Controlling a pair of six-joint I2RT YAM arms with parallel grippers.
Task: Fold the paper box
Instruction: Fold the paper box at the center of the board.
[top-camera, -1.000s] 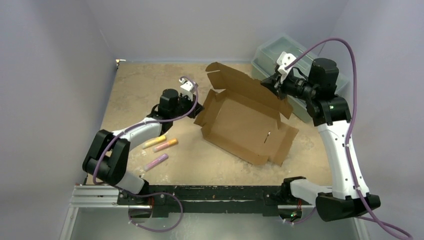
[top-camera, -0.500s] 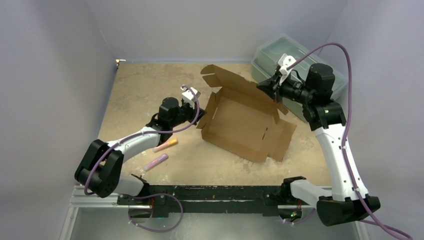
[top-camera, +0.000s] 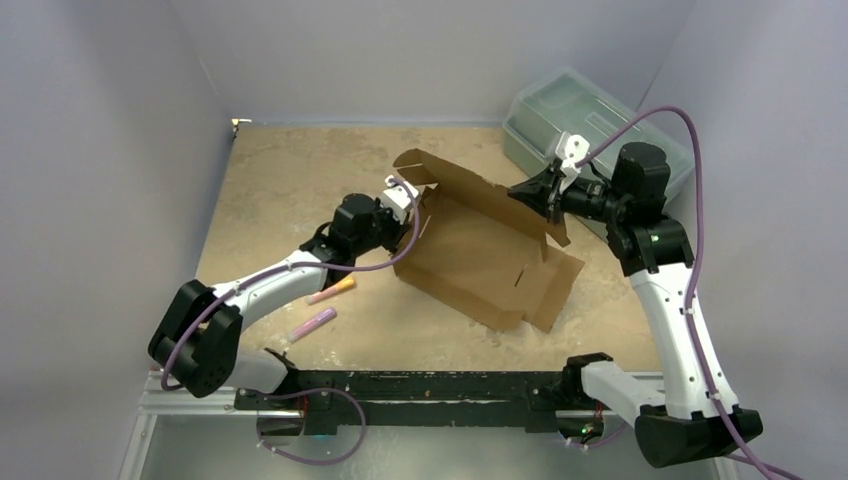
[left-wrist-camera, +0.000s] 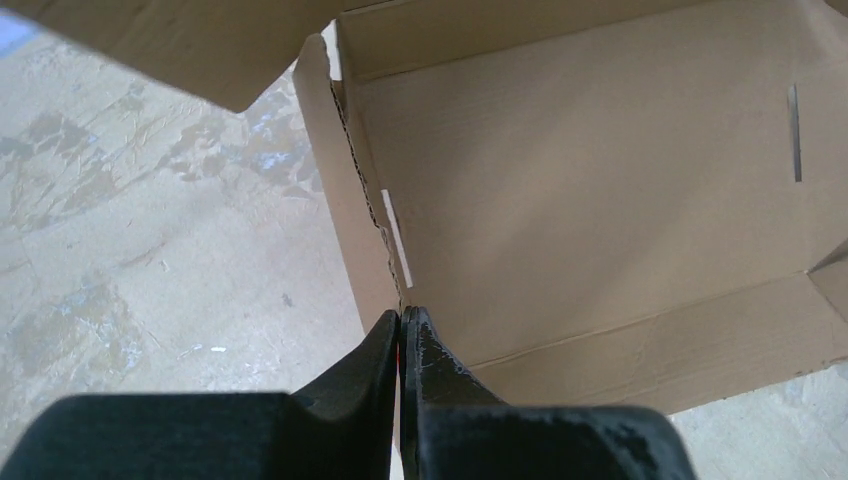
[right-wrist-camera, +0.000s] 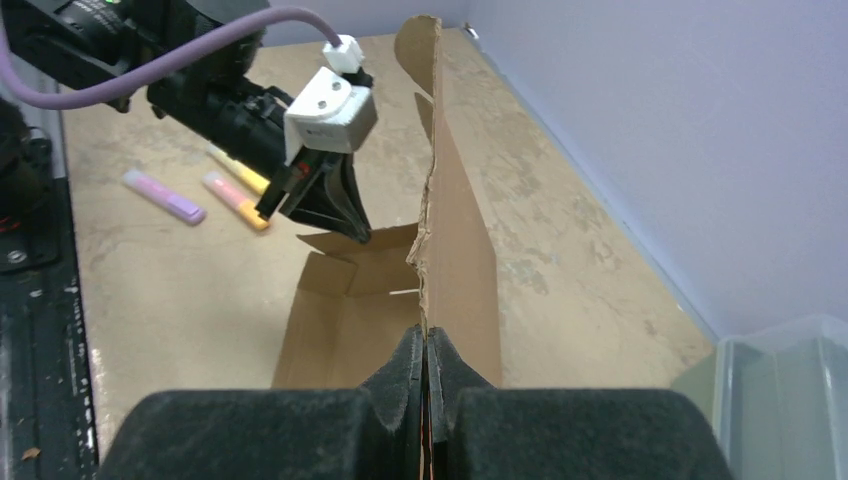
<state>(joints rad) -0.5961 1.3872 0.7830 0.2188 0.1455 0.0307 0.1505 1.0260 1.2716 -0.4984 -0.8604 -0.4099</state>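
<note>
The paper box (top-camera: 480, 250) is a brown cardboard sheet, half folded, lying in the middle of the table. My left gripper (top-camera: 413, 216) is shut on the top edge of its upright left wall; in the left wrist view the left gripper (left-wrist-camera: 402, 318) pinches that wall, and the paper box (left-wrist-camera: 600, 180) shows its floor beyond. My right gripper (top-camera: 535, 196) is shut on the raised back panel. Seen from the right wrist, the right gripper (right-wrist-camera: 425, 338) holds that panel of the paper box (right-wrist-camera: 455, 230) edge-on, with the left gripper (right-wrist-camera: 345, 220) at the far corner.
A translucent plastic toolbox (top-camera: 590, 120) stands at the back right, close behind my right arm. An orange marker (top-camera: 333, 291) and a purple marker (top-camera: 312, 323) lie on the table by my left arm. Grey walls close in on three sides.
My left gripper has barely moved, keeping hold of the left wall. My right gripper has swung left and lower, tipping the back panel over the box floor.
</note>
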